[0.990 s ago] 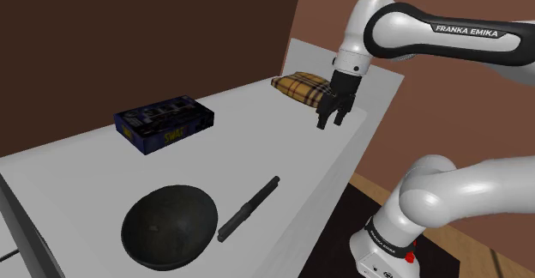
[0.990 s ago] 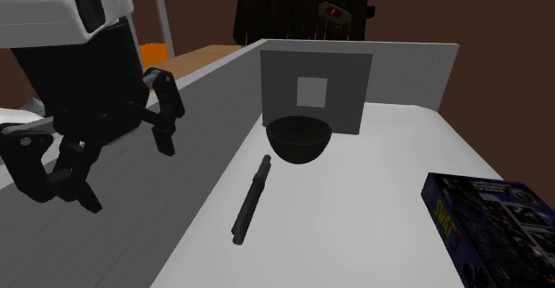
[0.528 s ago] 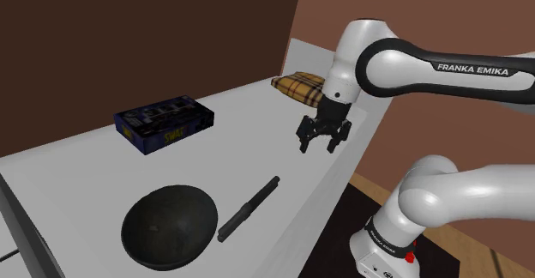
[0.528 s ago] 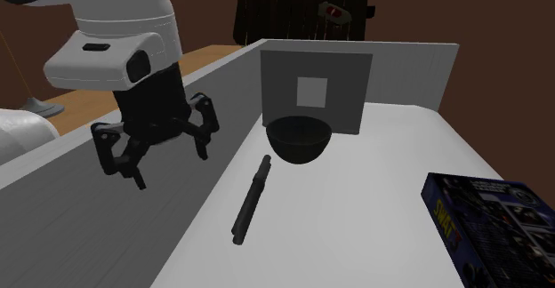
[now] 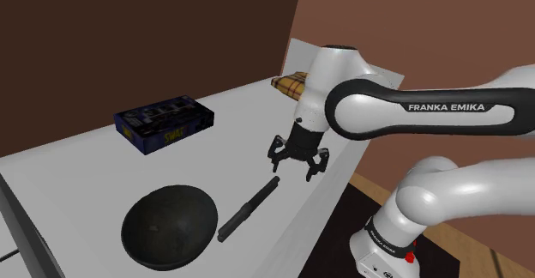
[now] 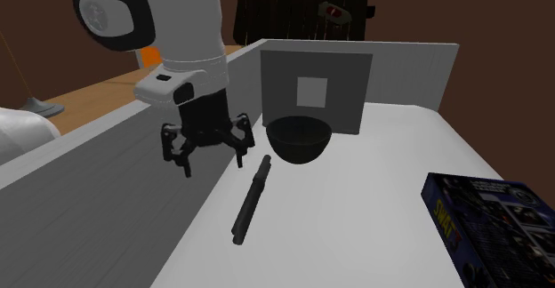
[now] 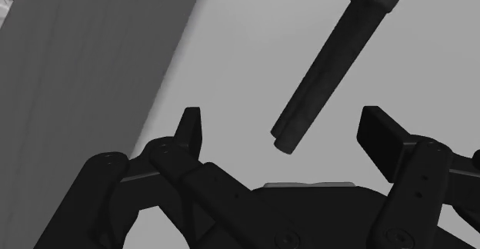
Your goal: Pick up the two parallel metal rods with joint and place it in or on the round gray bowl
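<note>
Gripper (image 7: 286,124) hangs wide open and empty over the dark rod (image 7: 335,63), whose near end sits between the fingers, shaft running away towards the bowl (image 5: 167,225).

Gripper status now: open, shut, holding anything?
All-black two-finger gripper: open, holding nothing; the slim dark rod lies just below it, untouched.

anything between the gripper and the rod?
Nothing. In the wrist view the rod has its near end between the open gripper fingers, untouched, over bare tabletop.
</note>
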